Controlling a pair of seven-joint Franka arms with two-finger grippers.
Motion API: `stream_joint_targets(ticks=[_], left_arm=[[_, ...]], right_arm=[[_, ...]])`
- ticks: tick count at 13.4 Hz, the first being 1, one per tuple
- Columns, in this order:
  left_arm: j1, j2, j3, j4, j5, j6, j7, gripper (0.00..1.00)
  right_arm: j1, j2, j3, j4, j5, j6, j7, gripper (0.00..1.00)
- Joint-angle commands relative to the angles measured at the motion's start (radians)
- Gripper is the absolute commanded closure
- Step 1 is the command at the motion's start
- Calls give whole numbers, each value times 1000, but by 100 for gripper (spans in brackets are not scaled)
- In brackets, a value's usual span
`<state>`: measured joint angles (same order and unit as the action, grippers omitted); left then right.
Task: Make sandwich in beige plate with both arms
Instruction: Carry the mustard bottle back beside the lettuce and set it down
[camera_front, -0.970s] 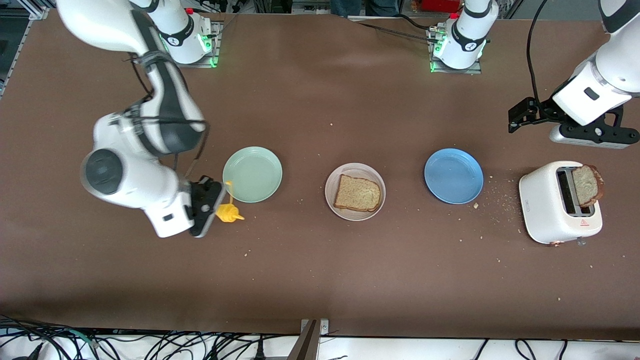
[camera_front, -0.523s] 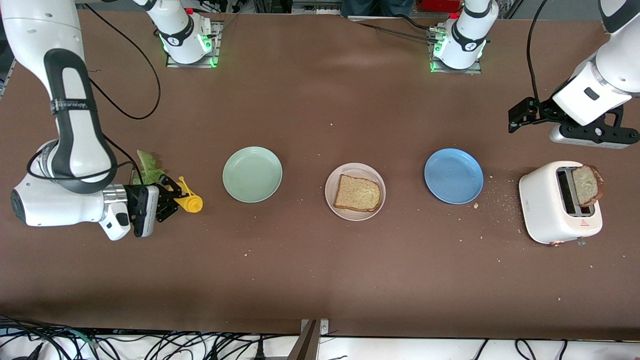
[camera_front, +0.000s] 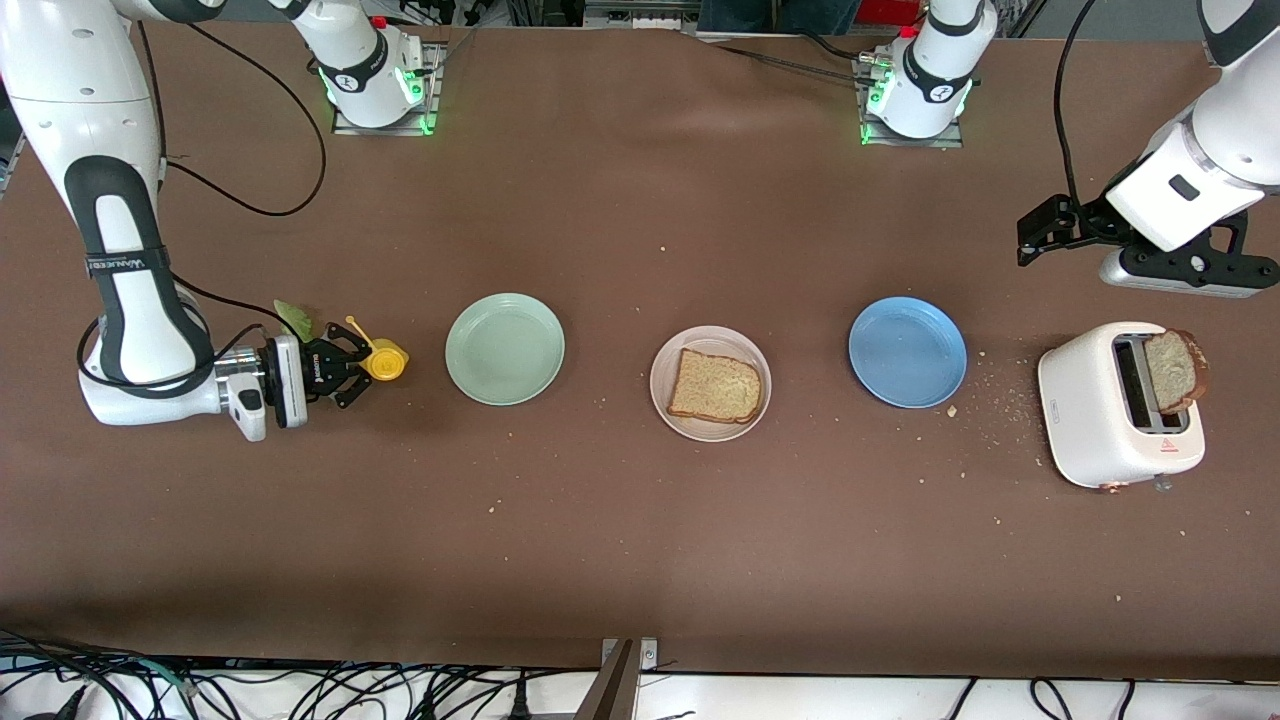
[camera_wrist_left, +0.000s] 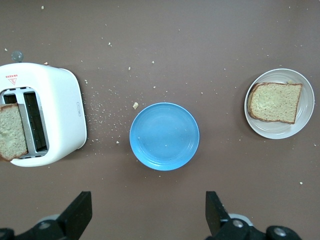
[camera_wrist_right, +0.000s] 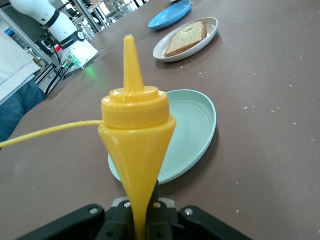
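Bread (camera_front: 714, 387), one square brown slice, lies flat on the round beige plate (camera_front: 664, 395), while the right gripper (camera_front: 352, 361) pinches a yellow bottle (camera_front: 384, 360) and the left gripper (camera_front: 1032, 235) waits wide open.

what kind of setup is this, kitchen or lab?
Most likely a robotics lab with a mock kitchen task: two arms bolted to a brown table, loose cables along its edge, and props laid out, namely a toaster, three plates, and a bread slice on the beige plate.
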<state>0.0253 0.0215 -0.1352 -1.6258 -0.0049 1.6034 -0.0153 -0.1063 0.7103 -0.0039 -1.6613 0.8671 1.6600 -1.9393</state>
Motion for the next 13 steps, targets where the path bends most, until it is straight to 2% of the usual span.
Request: stream_joint_targets(ticks=[1, 3, 13], left_arm=[[5, 3, -6, 15, 0, -17, -8, 0], [4, 3, -6, 15, -1, -17, -8, 0], [4, 3, -7, 15, 0, -17, -8, 0]], right_arm=[[-27, 26, 19, -8, 55, -52, -127, 100], [-42, 60, 19, -8, 105, -124, -173, 100], [-96, 140, 19, -5, 107, -172, -273, 98]])
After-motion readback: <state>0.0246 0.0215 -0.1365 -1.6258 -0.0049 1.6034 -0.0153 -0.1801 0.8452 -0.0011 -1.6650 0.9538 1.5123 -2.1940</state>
